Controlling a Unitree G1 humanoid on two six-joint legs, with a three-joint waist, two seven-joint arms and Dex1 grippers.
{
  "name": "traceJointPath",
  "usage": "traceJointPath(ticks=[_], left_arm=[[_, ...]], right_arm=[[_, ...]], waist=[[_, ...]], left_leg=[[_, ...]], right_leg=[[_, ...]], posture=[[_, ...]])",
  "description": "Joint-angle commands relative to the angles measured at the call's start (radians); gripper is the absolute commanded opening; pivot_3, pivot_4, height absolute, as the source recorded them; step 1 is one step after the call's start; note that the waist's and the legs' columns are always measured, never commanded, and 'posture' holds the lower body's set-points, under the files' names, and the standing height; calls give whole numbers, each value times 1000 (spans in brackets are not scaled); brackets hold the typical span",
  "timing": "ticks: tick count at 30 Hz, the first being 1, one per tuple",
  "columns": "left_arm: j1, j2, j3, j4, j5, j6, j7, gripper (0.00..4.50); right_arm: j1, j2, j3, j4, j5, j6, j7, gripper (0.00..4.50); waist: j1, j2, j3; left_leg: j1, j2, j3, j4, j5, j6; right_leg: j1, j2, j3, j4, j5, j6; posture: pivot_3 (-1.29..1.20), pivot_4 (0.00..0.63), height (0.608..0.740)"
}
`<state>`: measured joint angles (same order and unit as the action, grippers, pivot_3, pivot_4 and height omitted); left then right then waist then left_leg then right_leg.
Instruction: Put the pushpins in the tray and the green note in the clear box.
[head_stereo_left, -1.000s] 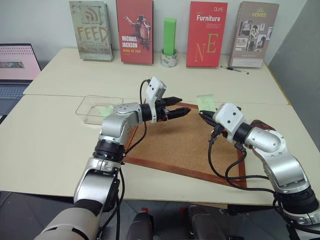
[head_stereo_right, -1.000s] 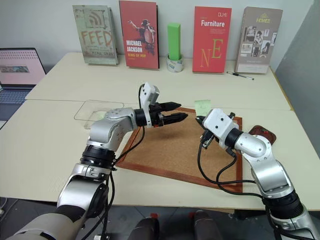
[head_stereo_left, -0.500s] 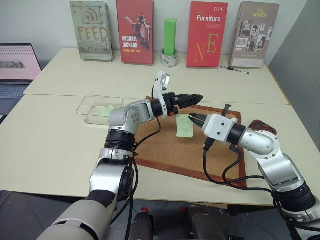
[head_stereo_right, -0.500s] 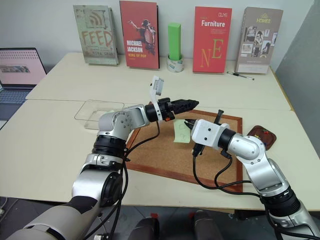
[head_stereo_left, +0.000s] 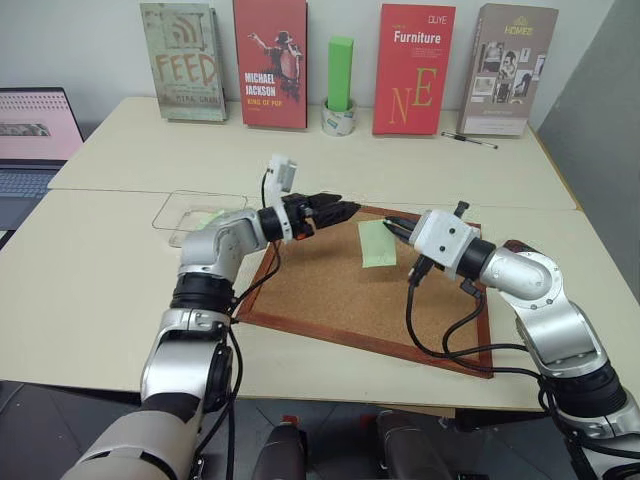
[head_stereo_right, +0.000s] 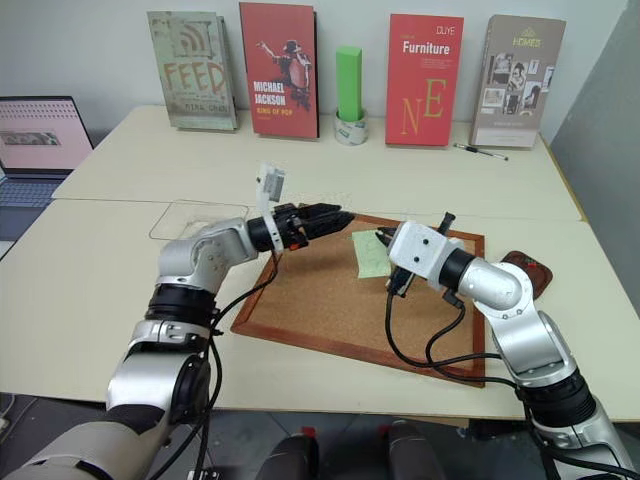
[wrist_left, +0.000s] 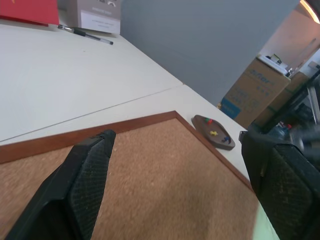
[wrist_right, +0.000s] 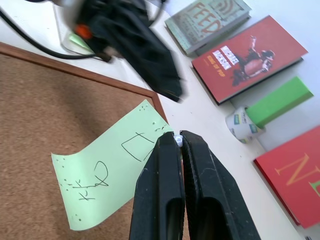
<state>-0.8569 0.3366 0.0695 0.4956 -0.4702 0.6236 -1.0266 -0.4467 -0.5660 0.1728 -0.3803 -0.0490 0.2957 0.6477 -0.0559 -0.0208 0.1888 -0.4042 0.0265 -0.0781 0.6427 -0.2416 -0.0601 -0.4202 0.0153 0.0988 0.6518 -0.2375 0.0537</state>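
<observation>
Right gripper pinches white pushpin, green note hanging from it, mid-frame over corkboard.
Its fingers are clenched on the pin at the note's edge, sheet hanging over the board. Left gripper spread wide, holding nothing, just left of the note. Clear box left of centre on table. Tray past the board's corner, wrist view centre-right, pushpins inside.

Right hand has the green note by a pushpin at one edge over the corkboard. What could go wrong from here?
1. The right hand pinches only the pushpin that the green note hangs from; the hanging sheet may slip or fold.
2. The open left hand sits close beside it and may knock it.
3. The clear box lies beyond the left arm, a crowded path.
</observation>
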Motion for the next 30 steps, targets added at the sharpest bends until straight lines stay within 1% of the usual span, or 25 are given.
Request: traceJointPath(ticks=[1, 6, 9, 11, 18, 20, 22, 23, 24, 27, 28, 29, 30], left_arm=[[26, 15, -37, -132, -13, -19, -65, 4383], [64, 39, -71, -175, -11, 34, -95, 4383], [85, 30, -99, -204, -7, 34, -100, 4383], [83, 10, -113, -202, 1, 8, -93, 4383], [10, -94, -115, -91, 23, -77, -50, 4383], [-7, -111, -107, -60, 21, -88, -52, 4383], [-22, -121, -94, -24, 21, -101, -49, 4048], [-27, -123, -92, -12, 22, -106, -52, 3991], [-28, -122, -94, -5, 24, -110, -57, 3727], [-31, -122, -95, 6, 23, -113, -69, 3108], [-32, -121, -94, 10, 22, -115, -71, 2986], [-32, -121, -94, 13, 23, -118, -72, 2699], [-33, -122, -94, 15, 24, -120, -74, 2539]], right_arm=[[-34, 15, -39, -6, 22, 23, -13, 0], [-49, 26, -46, 2, 26, 41, -15, 0], [-55, 34, -46, -1, 28, 50, -18, 0], [-58, 43, -46, -7, 34, 61, -21, 0], [-73, 64, -50, -27, 51, 98, -30, 0], [-73, 65, -53, -31, 51, 104, -30, 0], [-71, 66, -58, -38, 54, 111, -32, 0], [-71, 67, -60, -40, 54, 115, -33, 0], [-71, 68, -60, -41, 55, 117, -34, 0], [-74, 71, -59, -42, 55, 122, -36, 0], [-75, 72, -59, -43, 55, 123, -38, 0], [-76, 73, -58, -43, 55, 124, -39, 0], [-77, 75, -57, -43, 56, 126, -40, 0]], waist=[[2, 0, 0], [2, 0, 0], [0, 0, 0], [0, 0, 0], [1, 0, 0], [0, 0, 0], [0, 0, 0], [-3, 0, 0], [-5, 0, 0], [-6, 0, 0], [-5, 0, 0], [-4, 0, 0], [-4, 0, 0]], left_leg=[[0, 0, 0, 0, 0, 0], [0, 0, 0, 2, 0, 0], [2, 0, 0, 2, 0, 0], [2, 0, 0, 2, 0, 0], [3, 0, 0, 3, 0, 0], [3, -1, 0, 3, 0, 0], [3, -1, 0, 3, 0, 0], [3, -1, 0, 2, 0, 0], [3, -1, 0, 2, 0, 0], [4, -1, 0, 2, 0, 0], [4, -1, 0, 2, 0, 0], [4, -1, 0, 2, 0, 0], [3, -1, 0, 2, 0, 0]], right_leg=[[0, 0, 0, 0, 0, 0], [0, 0, 0, 2, 0, 0], [0, 0, 0, 5, 0, 0], [0, 0, 0, 7, -1, -1], [0, 0, 0, 10, -1, -1], [0, 0, 0, 10, -1, -1], [0, 0, 0, 10, -1, -1], [0, 0, 1, 10, -1, -1], [0, 0, 1, 10, -1, -1], [0, 1, 1, 10, -1, -1], [0, 1, 0, 10, -1, -1], [0, 1, 1, 10, -1, -1], [0, 0, 1, 10, -1, -1]], posture=[[0, 150, 740], [0, 150, 740], [0, 150, 740], [0, 150, 740], [0, 150, 740], [0, 150, 740], [0, 150, 740], [0, 150, 740], [0, 150, 740], [0, 150, 740], [0, 150, 740], [0, 150, 740], [0, 150, 740]])
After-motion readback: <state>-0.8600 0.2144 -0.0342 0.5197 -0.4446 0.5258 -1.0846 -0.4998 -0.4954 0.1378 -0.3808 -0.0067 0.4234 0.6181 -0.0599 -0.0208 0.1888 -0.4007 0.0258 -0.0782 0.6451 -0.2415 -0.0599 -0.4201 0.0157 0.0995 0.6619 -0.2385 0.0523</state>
